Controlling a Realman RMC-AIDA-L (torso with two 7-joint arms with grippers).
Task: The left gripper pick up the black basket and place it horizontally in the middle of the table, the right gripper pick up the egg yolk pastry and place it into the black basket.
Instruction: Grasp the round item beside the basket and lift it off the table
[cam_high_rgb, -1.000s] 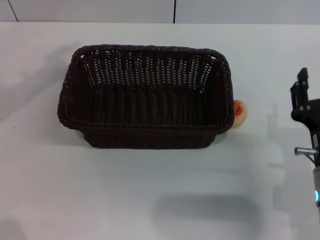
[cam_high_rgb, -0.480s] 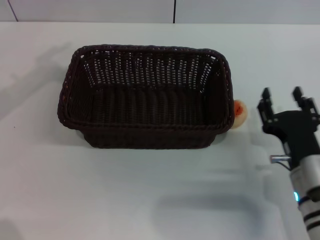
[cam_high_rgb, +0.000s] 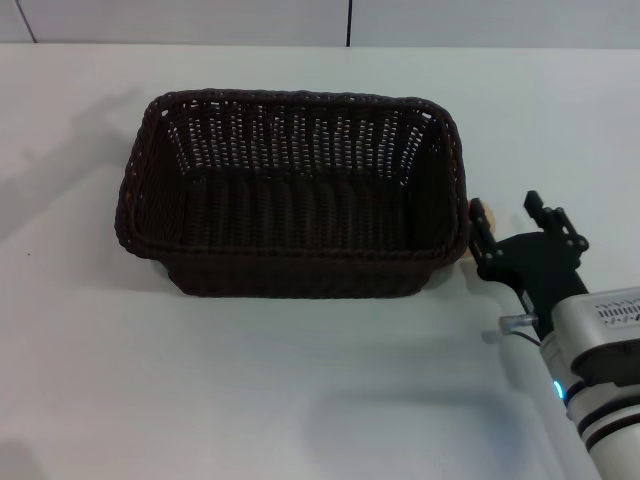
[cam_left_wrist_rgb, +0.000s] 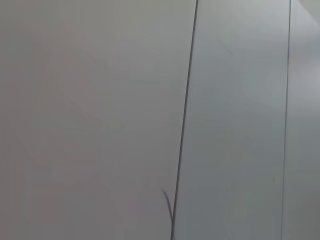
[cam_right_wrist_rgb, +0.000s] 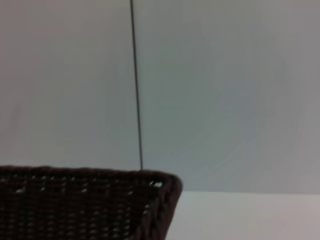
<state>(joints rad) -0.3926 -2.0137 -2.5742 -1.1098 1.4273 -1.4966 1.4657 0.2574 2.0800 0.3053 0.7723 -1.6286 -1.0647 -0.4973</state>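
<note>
The open right end effector (cam_high_rgb: 512, 226) has one pastry (cam_high_rgb: 479, 212) by its left finger. One basket (cam_high_rgb: 290, 195) sits just left, on the worktop (cam_high_rgb: 300, 380).

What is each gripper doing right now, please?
Left gripper: not in view.
Right gripper: open, holding nothing, beside the dark woven wicker basket, at the small round cream pastry.
</note>
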